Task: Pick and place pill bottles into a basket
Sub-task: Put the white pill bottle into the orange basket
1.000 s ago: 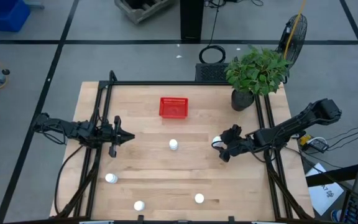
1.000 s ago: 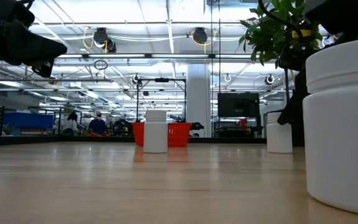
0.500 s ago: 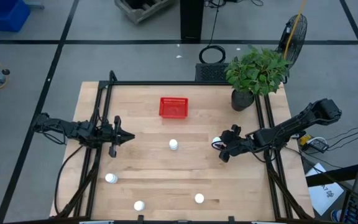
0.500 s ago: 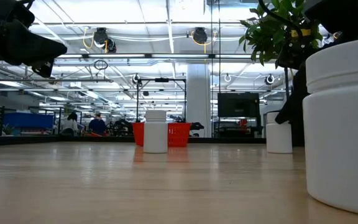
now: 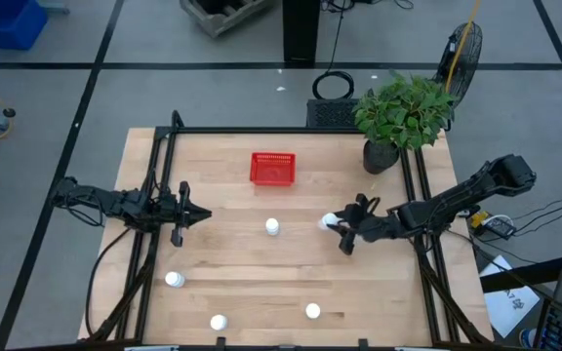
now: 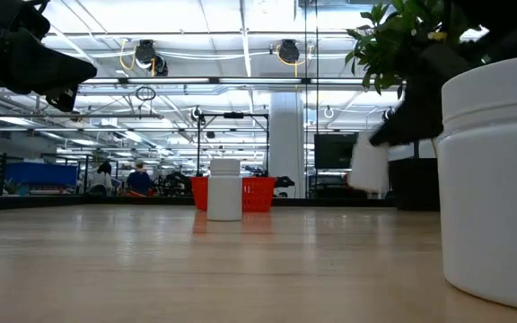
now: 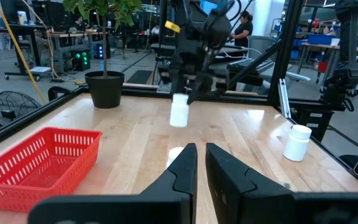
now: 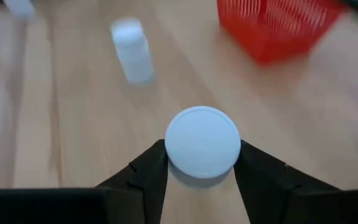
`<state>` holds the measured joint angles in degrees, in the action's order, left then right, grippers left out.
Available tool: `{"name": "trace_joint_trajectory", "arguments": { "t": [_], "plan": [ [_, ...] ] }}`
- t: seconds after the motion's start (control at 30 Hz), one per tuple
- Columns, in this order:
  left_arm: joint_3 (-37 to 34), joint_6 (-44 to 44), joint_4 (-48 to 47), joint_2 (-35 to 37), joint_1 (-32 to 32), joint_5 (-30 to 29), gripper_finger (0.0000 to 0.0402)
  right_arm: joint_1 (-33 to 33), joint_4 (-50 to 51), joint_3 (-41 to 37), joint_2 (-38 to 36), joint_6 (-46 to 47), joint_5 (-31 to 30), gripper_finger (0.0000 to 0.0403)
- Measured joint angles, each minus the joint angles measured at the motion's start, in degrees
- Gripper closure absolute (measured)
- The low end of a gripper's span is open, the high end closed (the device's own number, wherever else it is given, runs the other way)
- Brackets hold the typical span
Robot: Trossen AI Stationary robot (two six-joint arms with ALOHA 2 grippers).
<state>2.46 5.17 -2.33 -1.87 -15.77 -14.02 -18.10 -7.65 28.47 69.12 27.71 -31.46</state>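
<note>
My right gripper (image 5: 333, 224) is shut on a small white pill bottle (image 5: 327, 221), right of the table's middle and lifted off the wood; it also shows in the low view (image 6: 368, 167). The red mesh basket (image 5: 272, 168) stands at the far middle of the table. Another bottle (image 5: 272, 227) stands upright at the table's middle. Three more bottles stand near the front edge: one at the left (image 5: 174, 280), one left of middle (image 5: 219, 322) and one right of middle (image 5: 312, 311). My left gripper (image 5: 206, 214) is shut and empty, above the table's left part. My right gripper pinches the bottle between its two fingers (image 8: 151, 169), one on each side, just below the white cap (image 8: 202, 142). The fingers come from above, slanting down from the table's right side. The bottle hangs roughly upright, cap up, clear of the table (image 6: 368, 167).
A black pot with a green plant (image 5: 382, 156) stands at the far right corner. The black frame rails (image 5: 164, 185) run along the table's left, right and far sides. Bare wood lies between the held bottle and the basket.
My right gripper has lifted the bottle off the table and carried it a little toward the table's left edge. The bottle stood on the wood a second ago and now hangs clear of it.
</note>
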Motion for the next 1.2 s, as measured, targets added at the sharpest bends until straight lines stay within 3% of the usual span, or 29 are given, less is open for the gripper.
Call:
{"name": "trace_joint_trajectory", "arguments": {
  "t": [0.33,0.43,0.7,0.87,1.03,1.2],
  "plan": [
    [0.0,0.0,0.0,0.0,0.0,0.0,0.0366,5.1,-19.3,0.1,3.1,-12.1,-1.3,0.0252],
    [0.0,0.0,0.0,0.0,0.0,0.0,0.0366,7.8,-21.7,1.6,7.0,-13.4,1.9,0.0254],
    [0.0,0.0,0.2,0.0,0.0,0.0,0.0366,14.3,-18.5,14.6,18.3,-19.2,7.8,0.0253],
    [0.0,0.0,0.4,0.0,0.0,0.0,0.0366,18.7,-10.4,23.0,21.3,-21.5,7.9,0.0252],
    [0.0,0.0,0.5,0.0,0.0,0.0,0.0366,23.3,-6.7,29.6,23.8,-21.6,13.5,0.0254],
    [0.0,0.0,0.8,0.0,0.0,0.0,0.0366,27.4,-0.6,35.6,27.6,-22.0,15.3,0.0253]
  ]
}}
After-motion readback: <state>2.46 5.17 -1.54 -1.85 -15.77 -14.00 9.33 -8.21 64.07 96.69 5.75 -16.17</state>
